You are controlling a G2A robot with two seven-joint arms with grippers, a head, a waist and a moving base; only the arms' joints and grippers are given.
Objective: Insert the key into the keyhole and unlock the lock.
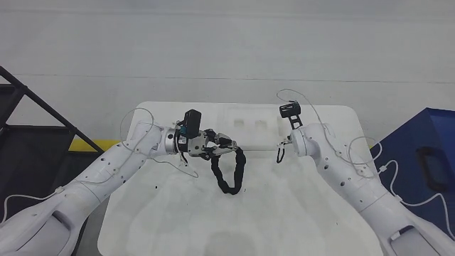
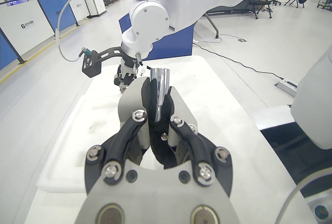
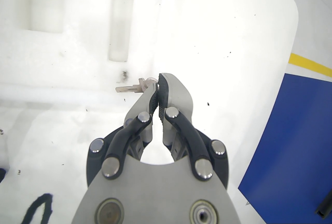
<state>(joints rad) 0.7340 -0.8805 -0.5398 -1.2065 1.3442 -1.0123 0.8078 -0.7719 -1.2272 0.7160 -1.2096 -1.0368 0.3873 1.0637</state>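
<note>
The lock is a chrome cylinder (image 2: 160,85) on a black sleeved cable whose loop (image 1: 229,174) hangs down toward the table. My left gripper (image 2: 158,95) is shut on the lock's black body, and the cylinder's open end sticks out beyond the fingertips toward the other arm. In the top view this gripper (image 1: 213,144) sits left of the table's middle. My right gripper (image 3: 157,85) is shut on the head of a small silver key (image 3: 129,88), its blade jutting sideways over the white foam. That gripper (image 1: 281,153) hangs a short way right of the lock, apart from it.
A white foam tray (image 1: 178,114) with three shallow recesses (image 1: 246,124) covers the table's far half. A blue box (image 1: 419,156) stands off the table's right side and a black frame (image 1: 28,114) off its left. The near part of the table (image 1: 234,220) is bare.
</note>
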